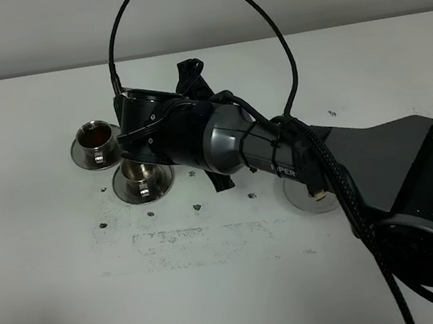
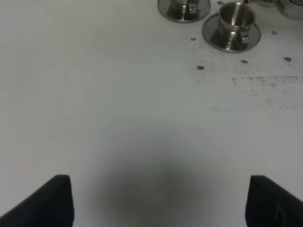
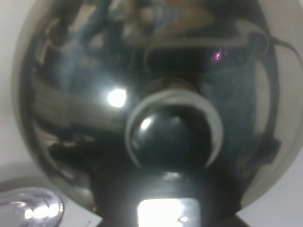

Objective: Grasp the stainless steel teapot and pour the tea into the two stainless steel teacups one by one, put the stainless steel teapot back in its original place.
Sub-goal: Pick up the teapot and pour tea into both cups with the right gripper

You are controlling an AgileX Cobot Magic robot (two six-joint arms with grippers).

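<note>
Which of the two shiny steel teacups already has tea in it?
The leftmost shiny steel teacup in the high view, showing dark reddish liquid; the other teacup looks empty.

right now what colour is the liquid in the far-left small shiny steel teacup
Dark reddish-brown liquid in that shiny steel teacup; the exterior high view shows it best.

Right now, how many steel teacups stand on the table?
2. One teacup, far left, holds dark liquid; the other teacup stands beside it, partly under the right arm, which could hide more.
</note>
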